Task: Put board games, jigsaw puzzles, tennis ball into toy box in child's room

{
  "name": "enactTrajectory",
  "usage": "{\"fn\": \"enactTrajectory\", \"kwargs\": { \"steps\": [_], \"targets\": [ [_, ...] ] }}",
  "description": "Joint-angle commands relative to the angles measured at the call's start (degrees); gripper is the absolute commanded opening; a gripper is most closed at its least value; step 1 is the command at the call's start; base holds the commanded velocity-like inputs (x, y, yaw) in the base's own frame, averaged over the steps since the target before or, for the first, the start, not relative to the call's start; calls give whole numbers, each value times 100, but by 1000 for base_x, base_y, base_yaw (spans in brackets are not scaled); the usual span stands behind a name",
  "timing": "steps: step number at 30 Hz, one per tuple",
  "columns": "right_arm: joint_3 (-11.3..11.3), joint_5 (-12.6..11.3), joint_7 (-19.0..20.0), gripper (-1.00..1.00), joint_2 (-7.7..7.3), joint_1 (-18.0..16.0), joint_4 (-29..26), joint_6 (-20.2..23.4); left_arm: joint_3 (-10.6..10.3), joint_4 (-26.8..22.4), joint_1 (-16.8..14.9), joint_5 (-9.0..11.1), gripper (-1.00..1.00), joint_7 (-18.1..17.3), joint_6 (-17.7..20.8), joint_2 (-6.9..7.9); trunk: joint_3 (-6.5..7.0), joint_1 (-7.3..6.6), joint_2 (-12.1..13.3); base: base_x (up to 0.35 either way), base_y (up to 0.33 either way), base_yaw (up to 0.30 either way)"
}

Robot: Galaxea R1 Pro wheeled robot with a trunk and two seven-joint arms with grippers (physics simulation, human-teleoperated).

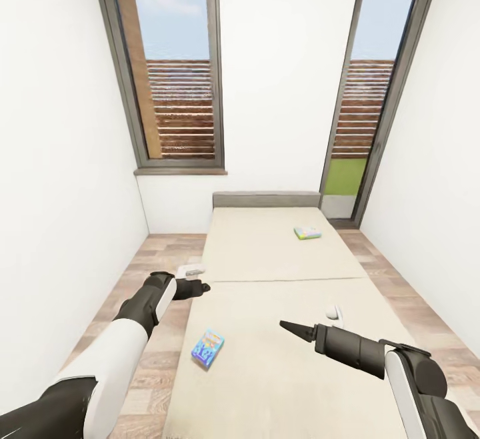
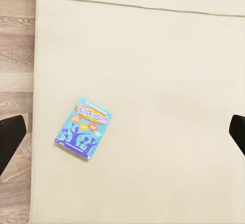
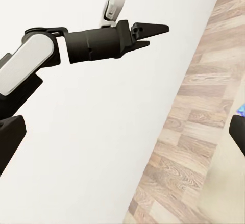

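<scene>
Plainly, both grippers are empty: left gripper with its fingers apart above the blue board game, right gripper with its fingers apart too. Farther up the bed, a green-edged board game is too small to read.

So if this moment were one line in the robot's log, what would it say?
place: facing bed | blue board game near edge | green-edged board game toward headboard | left pincer: holds nothing | right pincer: holds nothing

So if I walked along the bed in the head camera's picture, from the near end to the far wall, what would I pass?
Blue board game near the bed's left edge → seam across the mattress → green-edged board game → grey headboard → white wall between two tall windows.
</scene>
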Motion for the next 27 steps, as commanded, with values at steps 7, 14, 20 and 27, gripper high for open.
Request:
{"fn": "enactTrajectory", "kwargs": {
  "steps": [7,14,20,27],
  "targets": [
    [-5,47,30,100,0,-6,-1,19,40,-7,-5,-8,100,-19,36,-6,-80,4,-14,0,0,0],
    [-5,57,28,100,0,-6,11,19,41,-14,-5,-5,100,-14,28,-14,-146,4,-14,0,0,0],
    [-5,61,25,100,0,-6,16,19,41,-35,-5,-1,100,-13,29,-21,-203,4,-14,0,0,0],
    [-5,62,24,100,-8,-6,17,19,34,-48,-5,-5,100,-12,23,-56,-269,4,-14,0,0,0]
  ]
}}
